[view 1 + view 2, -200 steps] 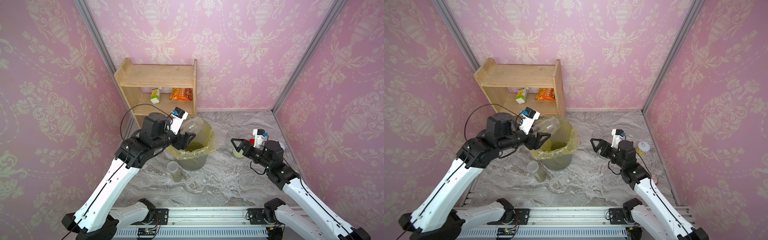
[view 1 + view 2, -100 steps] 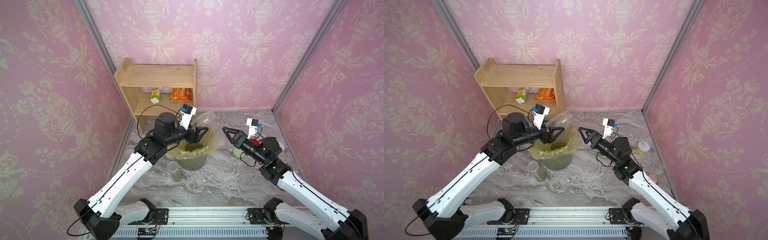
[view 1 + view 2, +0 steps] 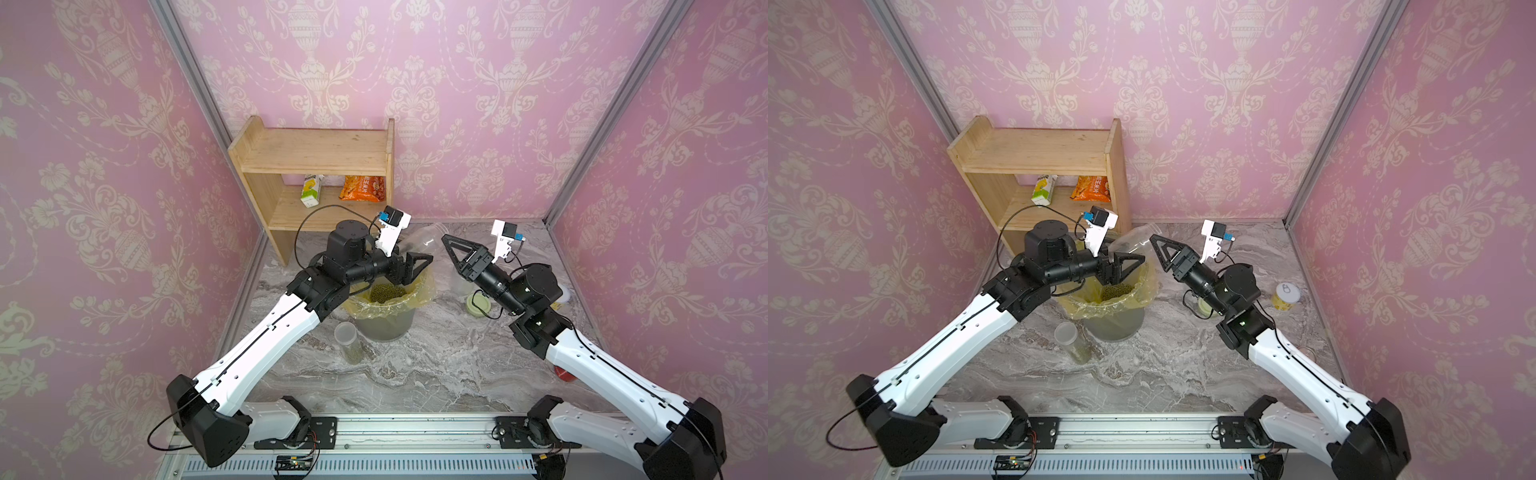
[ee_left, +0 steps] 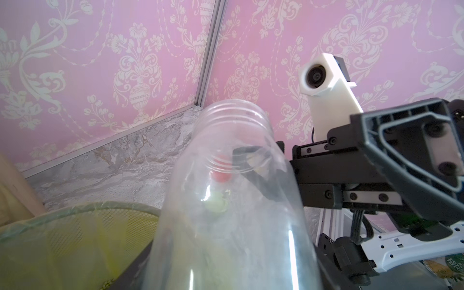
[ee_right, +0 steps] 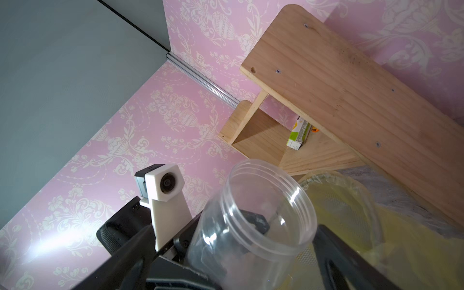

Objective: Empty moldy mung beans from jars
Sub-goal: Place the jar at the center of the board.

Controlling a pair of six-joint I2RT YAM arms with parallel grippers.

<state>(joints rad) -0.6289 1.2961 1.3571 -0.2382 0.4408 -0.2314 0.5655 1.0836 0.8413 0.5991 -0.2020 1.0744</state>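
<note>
My left gripper (image 3: 415, 262) (image 3: 1128, 264) (image 4: 231, 272) is shut on an empty clear jar (image 3: 420, 240) (image 3: 1130, 243) (image 4: 231, 206) (image 5: 251, 226) held above the bin, its open mouth tilted up toward the right arm. My right gripper (image 3: 451, 249) (image 3: 1160, 249) (image 5: 233, 258) is open, with one finger on each side of the jar's mouth end, apart from it. Mung beans (image 3: 386, 292) (image 3: 1115, 292) lie in a heap inside the bin. A slim jar (image 3: 349, 343) (image 3: 1071, 340) part full of beans stands in front of the bin.
The grey mesh bin (image 3: 384, 326) (image 3: 1117, 328) with a yellow bag stands mid-table. A pale green lid (image 3: 478, 305) (image 3: 1204, 308) lies under the right arm. A can (image 3: 1285, 297) stands at the right wall. The wooden shelf (image 3: 316, 156) (image 3: 1038, 151) holds a carton and a snack bag.
The left arm has moved the jar level above the bin and turned its mouth toward the right arm. The right gripper rose higher and moved left to the jar.
</note>
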